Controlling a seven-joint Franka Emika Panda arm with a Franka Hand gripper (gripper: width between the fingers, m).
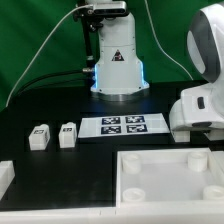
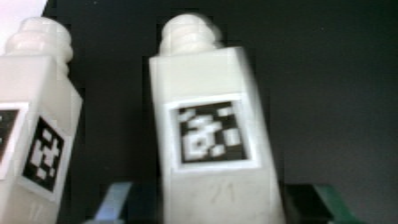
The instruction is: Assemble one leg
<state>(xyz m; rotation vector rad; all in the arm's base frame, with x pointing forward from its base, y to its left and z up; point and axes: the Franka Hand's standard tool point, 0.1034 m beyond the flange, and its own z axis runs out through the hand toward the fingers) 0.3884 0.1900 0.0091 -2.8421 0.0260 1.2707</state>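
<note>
White plastic, square, tray-like piece [image 1: 170, 185] with round corner holes: one only, along the tabletop's front edge, toward the corner on the exterior view's right. Next in bulk, one white robot arm [image 1: 203, 95], based at the back edge and looming over the edge on the exterior view's right. One thin flat white marker board [image 1: 122, 125] mid-table, bearing several tags. One cut-off white plastic part [image 1: 5, 178] at the front corner on the exterior view's left; kind not to be told.

Smaller: two of the small white plastic block with a black-and-white square tag, the leg [image 1: 67, 133]. Side by side, just apart, between the marker board and the edge on the exterior view's left. Two legs likewise in the wrist view, one [image 2: 214, 120] central with its knobbed end showing. Same pair or another: cannot tell.

Smallest: gripper [image 2: 214, 203], with dark fingers [image 2: 118, 200] closed, one on each side of the central leg. Seemingly pressing it; leg grasped.

Step in hand, by judgement: grasping one leg to lift it. Next, probably:
- stay closed squarely on the block's flat sides;
- lift without tipping the neighbour;
- carry to a corner hole and match the knobbed end to it.
</note>
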